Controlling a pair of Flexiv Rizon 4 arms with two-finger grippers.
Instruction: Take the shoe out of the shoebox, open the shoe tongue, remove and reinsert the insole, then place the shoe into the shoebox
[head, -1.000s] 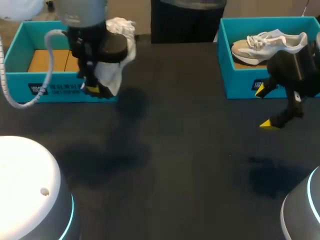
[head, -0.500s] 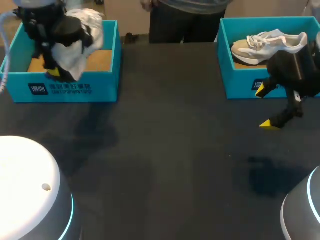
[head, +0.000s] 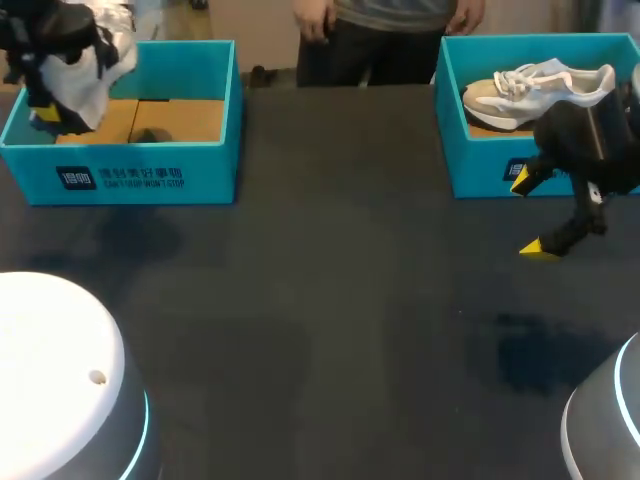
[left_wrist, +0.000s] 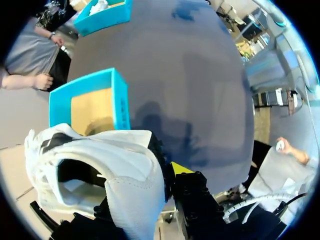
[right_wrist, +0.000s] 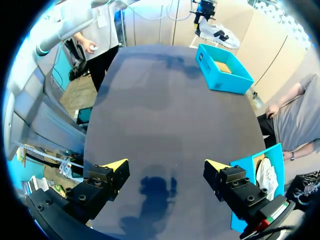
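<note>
Overhead, from the head view, the left gripper (head: 48, 108) hangs over the far left corner of the left shoebox (head: 120, 175), clamped on a white shoe (head: 85, 65) that is lifted clear of the box's cardboard floor. Across the dark worktop (head: 330, 300), the right shoebox (head: 480, 175) holds a second shoe (head: 535, 88), lying with its laces up. The right gripper (head: 530, 215) is just in front of that box, above the worktop, its two yellow-tipped fingers spread wide with nothing between them.

From the left wrist view, the white shoe (left_wrist: 117, 172) fills the space at the gripper. Its opening faces the camera, and one yellow fingertip (left_wrist: 181, 167) shows at its side. The other finger is hidden behind the shoe. Ahead of the shoe sits the left shoebox (left_wrist: 120, 100), and the right shoebox (left_wrist: 107, 17) is well beyond it.

From the right wrist view, the right gripper (right_wrist: 165, 167) has its fingers far apart over bare worktop (right_wrist: 160, 105). The right shoebox (right_wrist: 247, 167) is just beside one finger, and the second shoe (right_wrist: 265, 175) shows inside it. The left shoebox (right_wrist: 222, 70) stands far across the worktop.
</note>
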